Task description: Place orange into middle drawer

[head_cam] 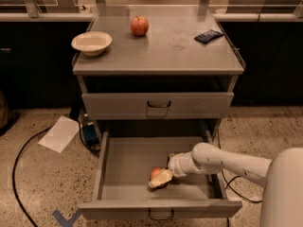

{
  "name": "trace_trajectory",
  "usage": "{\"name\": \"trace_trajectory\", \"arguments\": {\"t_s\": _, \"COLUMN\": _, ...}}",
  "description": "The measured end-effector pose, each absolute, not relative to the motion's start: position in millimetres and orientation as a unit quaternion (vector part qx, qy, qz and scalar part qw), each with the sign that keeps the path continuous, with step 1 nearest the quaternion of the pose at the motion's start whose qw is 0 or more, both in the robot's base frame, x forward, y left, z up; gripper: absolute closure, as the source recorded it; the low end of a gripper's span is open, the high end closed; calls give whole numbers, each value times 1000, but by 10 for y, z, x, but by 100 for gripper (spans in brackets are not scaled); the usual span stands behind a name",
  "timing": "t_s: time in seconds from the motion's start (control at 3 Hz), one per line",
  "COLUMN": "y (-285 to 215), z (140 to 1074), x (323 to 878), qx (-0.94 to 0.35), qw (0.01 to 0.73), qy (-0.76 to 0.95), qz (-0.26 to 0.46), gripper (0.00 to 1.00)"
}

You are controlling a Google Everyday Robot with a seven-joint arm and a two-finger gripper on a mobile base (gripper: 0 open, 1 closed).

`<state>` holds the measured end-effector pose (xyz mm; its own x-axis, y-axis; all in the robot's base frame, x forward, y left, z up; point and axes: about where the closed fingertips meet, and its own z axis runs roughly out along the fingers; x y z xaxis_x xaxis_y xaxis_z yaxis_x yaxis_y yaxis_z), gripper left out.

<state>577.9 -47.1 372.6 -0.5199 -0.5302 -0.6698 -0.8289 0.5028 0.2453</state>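
Gripper (160, 178) is low inside the open middle drawer (125, 164), jaws open beside the orange (155, 173) near the drawer's front. Risks: the round fruit may roll — and on withdrawal the arm could clip the drawer's right wall.

Lab-like workroom: terrazzo floor (38, 188), steel cart (165, 56), loose cable (14, 167); claw (160, 178) in middle drawer (128, 167).

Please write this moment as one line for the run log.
claw: inside open lower drawer, at orange | upper drawer: closed | apple, bowl: on cabinet top
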Motion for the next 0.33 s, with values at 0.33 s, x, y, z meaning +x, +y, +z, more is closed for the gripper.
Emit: {"name": "trace_trajectory", "arguments": {"t_s": 0.33, "y": -471, "z": 3726, "x": 5779, "qx": -412, "qw": 266, "qy": 825, "qz": 281, "gripper": 0}}
